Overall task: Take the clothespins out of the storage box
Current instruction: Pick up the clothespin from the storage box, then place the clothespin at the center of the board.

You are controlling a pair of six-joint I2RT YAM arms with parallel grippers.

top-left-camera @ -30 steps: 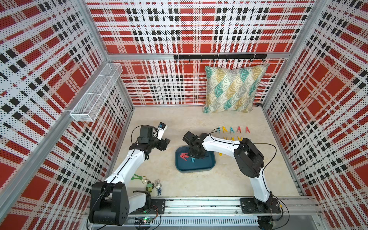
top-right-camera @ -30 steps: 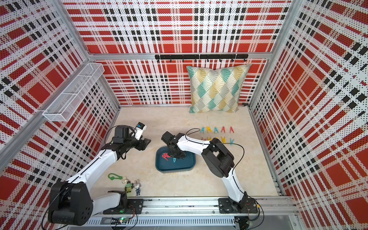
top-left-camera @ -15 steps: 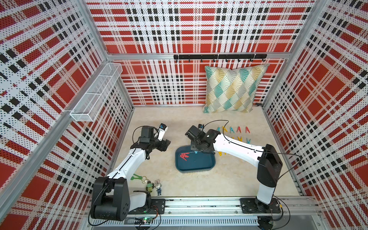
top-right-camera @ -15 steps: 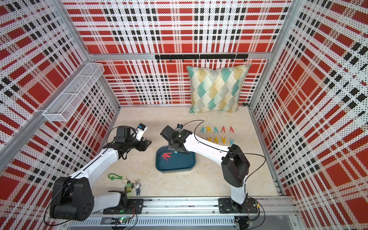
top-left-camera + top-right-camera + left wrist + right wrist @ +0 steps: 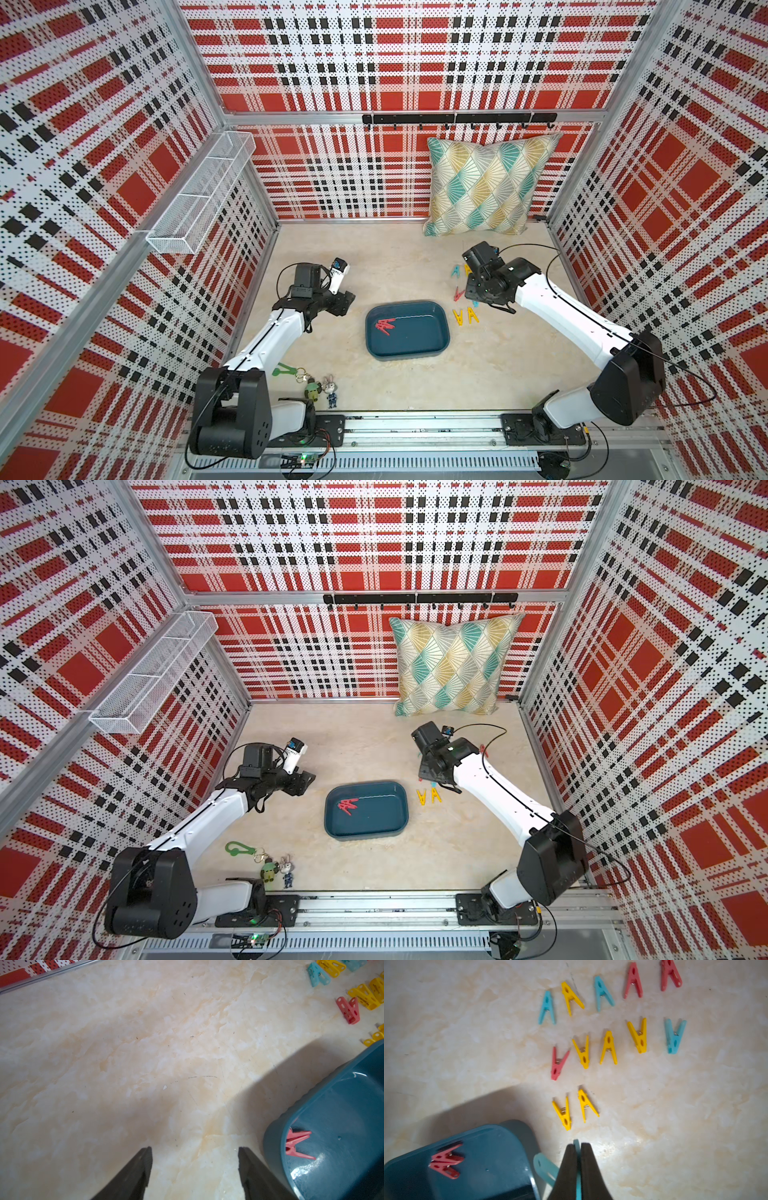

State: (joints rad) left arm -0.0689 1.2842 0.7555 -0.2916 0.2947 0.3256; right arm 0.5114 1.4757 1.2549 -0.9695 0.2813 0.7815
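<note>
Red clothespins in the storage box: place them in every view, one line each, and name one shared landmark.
In a top view: red clothespins in the storage box, at its end toward the left arm.
In a top view: same end of the box.
Left wrist: by the box's rounded corner wall.
Right wrist: on the box floor.
Shared landmark: the storage box, in all four.

Both top views look steeply down from high up, far off, covering the whole worktop (image 5: 395, 262). Each wrist view sits low and close, looking along its fingers (image 5: 135, 1176); both share the storage box (image 5: 342, 1109).
</note>
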